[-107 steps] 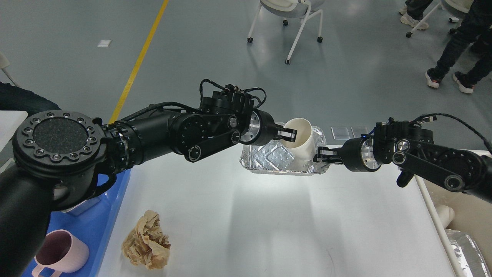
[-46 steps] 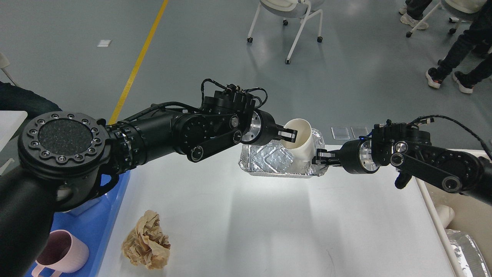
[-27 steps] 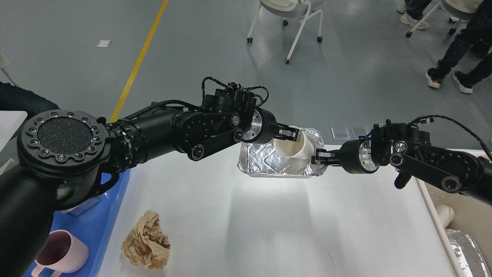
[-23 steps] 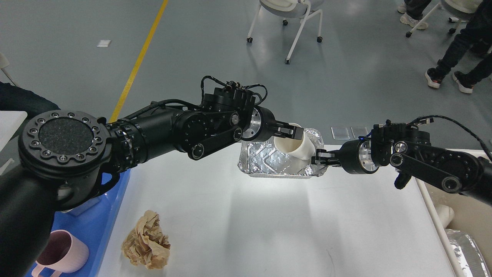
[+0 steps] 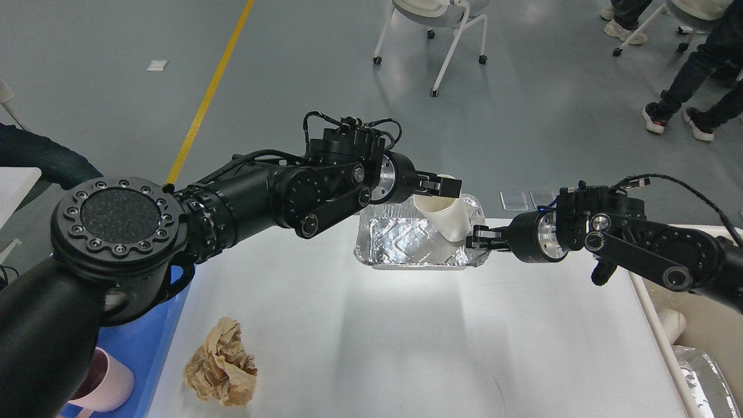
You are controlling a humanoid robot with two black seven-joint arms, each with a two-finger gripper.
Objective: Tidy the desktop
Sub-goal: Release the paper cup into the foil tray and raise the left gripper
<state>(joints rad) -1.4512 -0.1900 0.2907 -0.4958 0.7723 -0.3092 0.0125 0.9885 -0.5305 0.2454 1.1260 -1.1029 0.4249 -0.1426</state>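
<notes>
Gripping the far rim of a white paper cup (image 5: 446,216), the left gripper (image 5: 446,187) sits at about twelve o'clock in the view, its two fingers closed on the cup's lip with the cup tilted and its mouth turned toward the left arm. The cup hangs over the right half of a crinkled foil tray (image 5: 406,241), though whether its base touches the foil cannot be told. At about three o'clock from the cup, the right gripper (image 5: 478,239) has its fingers pinched onto the tray's right edge, the jaws nearly together on the thin foil rim. The tray is held up in the air above the far edge of the desktop (image 5: 406,342), a broad, smooth white rectangular top with rounded corners that fills the lower middle of the view from about five to seven o'clock, bright under a glare patch near the tray and marked by a faint thin scratch toward the near right. A crumpled ball of brown paper (image 5: 222,370) rests on the desktop at about seven o'clock, well apart from the tray. Left of the desktop, a blue tray (image 5: 139,354) holds a pink mug (image 5: 107,383), partly hidden by the left arm. At the right edge, about four o'clock, a beige bin (image 5: 705,337) holds another piece of foil (image 5: 705,380).
</notes>
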